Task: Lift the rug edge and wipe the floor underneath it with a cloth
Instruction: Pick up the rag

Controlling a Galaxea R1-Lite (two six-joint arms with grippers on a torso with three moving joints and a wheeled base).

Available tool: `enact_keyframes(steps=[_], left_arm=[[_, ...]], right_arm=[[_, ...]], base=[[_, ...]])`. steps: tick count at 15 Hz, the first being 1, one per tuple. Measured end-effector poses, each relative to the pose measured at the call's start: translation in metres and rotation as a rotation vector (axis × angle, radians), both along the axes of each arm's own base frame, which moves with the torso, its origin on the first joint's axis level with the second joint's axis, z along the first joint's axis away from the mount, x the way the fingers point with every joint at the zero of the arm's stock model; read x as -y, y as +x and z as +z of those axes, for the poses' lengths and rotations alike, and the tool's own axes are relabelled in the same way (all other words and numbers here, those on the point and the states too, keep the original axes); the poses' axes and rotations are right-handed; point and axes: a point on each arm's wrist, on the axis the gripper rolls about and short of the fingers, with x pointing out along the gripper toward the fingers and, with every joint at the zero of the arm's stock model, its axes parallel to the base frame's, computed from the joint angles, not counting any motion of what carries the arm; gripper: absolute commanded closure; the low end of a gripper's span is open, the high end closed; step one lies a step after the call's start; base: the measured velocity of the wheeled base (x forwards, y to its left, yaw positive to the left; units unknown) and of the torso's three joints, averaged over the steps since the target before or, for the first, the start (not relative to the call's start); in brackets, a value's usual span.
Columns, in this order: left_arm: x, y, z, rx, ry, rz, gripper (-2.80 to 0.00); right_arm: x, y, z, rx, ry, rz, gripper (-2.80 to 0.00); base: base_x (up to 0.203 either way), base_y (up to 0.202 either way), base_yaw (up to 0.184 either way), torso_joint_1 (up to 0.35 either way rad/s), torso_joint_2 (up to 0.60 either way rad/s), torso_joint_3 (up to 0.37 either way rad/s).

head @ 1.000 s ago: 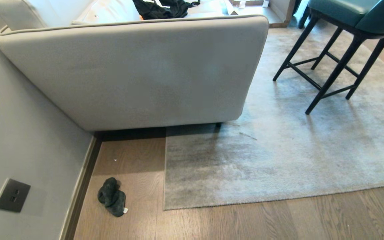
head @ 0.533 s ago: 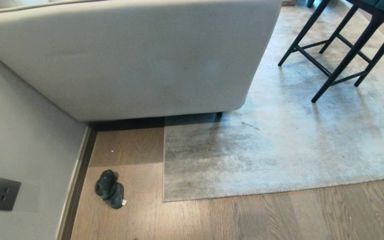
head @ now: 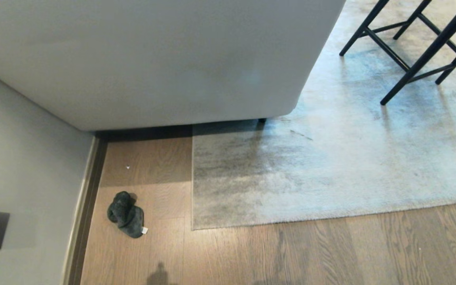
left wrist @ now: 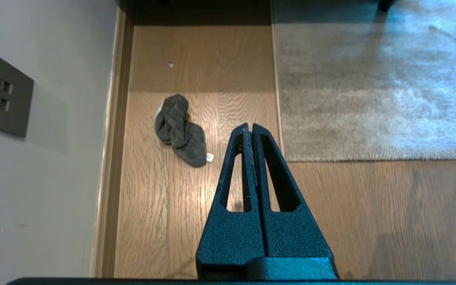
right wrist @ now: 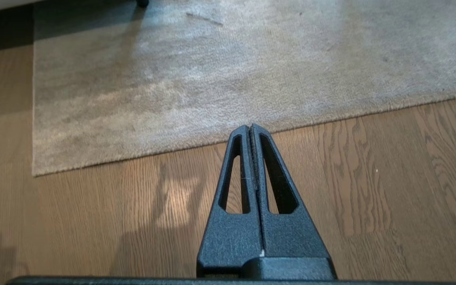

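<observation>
While both claws hang above the floor (head: 251,257) with nothing in them, the left gripper (left wrist: 250,127) has its fingers pressed together near the cloth (left wrist: 180,130), and the right gripper (right wrist: 249,128) is pressed together just off the rug's (right wrist: 212,79) near edge. That crumpled cloth lies on bare boards between the skirting board (head: 81,213) and the rug's left edge. Farther off, the rug runs under the sofa (head: 152,59) and stool legs (head: 410,51).
</observation>
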Motion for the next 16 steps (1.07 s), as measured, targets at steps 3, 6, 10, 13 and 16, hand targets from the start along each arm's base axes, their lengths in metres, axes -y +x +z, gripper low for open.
enact_keyframes(steps=[3,6,10,13,16], left_arm=[[0.0000,0.0000,0.0002,0.002,0.001,0.001,0.00],[0.0000,0.0001,-0.0002,0.001,0.001,0.002,0.00],[0.0000,0.0001,-0.0002,0.001,0.001,0.000,0.00],[0.0000,0.0001,-0.0002,0.001,0.002,0.000,0.00],[0.0000,0.0001,-0.0002,0.001,0.002,0.000,0.00]], right_arm=[[0.0000,0.0001,-0.0002,-0.001,0.000,0.000,0.00],[0.0000,0.0000,-0.0001,0.000,0.000,0.000,0.00],[0.0000,0.0000,0.0000,0.000,0.000,0.000,0.00],[0.0000,0.0000,0.0001,0.000,0.000,0.000,0.00],[0.0000,0.0000,0.0001,0.000,0.000,0.000,0.00]], base=[[0.000,0.000,0.000,0.002,0.00,-0.195],[0.000,0.000,0.000,-0.002,0.00,-0.198],[0.000,0.000,0.000,0.004,0.00,-0.196],[0.000,0.000,0.000,0.001,0.00,-0.196],[0.000,0.000,0.000,0.004,0.00,-0.198]])
